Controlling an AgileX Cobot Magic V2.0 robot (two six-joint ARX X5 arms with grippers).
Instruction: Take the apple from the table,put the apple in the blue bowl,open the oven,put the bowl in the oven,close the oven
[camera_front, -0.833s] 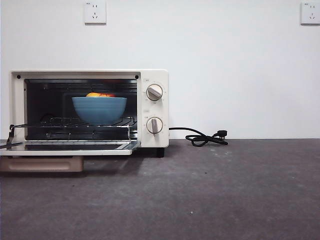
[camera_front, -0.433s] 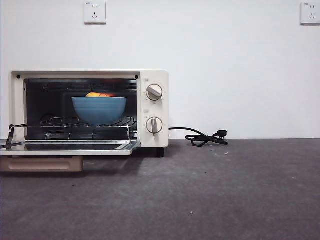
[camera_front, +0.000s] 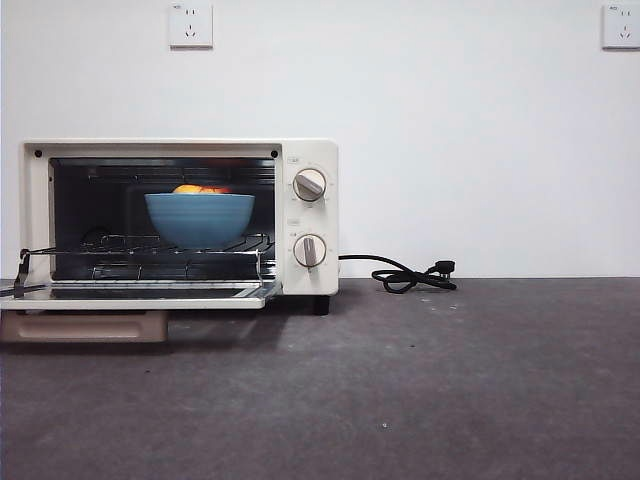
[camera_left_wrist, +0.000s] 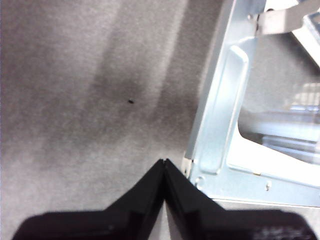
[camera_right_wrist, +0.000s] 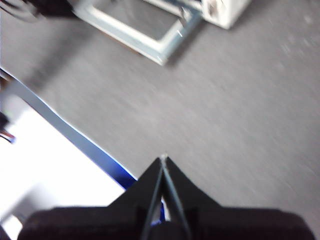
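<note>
Since the earlier front pictures almost nothing has moved: the blue bowl (camera_front: 199, 219) stands at the same place on the wire rack inside the oven (camera_front: 180, 220), perhaps a tiny bit to the right, and the door (camera_front: 140, 295) lies open and flat as before. The top of the apple (camera_front: 193, 189) shows just over the bowl's rim, so the apple is in the bowl. No arm is seen in the front view.

What is left, in my judgement, is only to close the oven. The relation that matters is between the lowered door and the two pincers. The left pincer (camera_left_wrist: 165, 167) has its jaws pressed together and holds nothing; it hangs over the table (camera_left_wrist: 75, 100), just beside the metal inner frame of the door (camera_left_wrist: 225, 115), close to one corner of it. The right pincer (camera_right_wrist: 163, 162) also has its jaws together and empty, and it is well apart from the door (camera_right_wrist: 145, 30), which shows only far off in its view.

So the left arm is clearly the nearer one. The door's long axis runs along the oven front, and its free edge with the bar handle (camera_front: 85, 328) points toward the front of the table. I judge the left pincer must go under that free edge and push it up.
</note>
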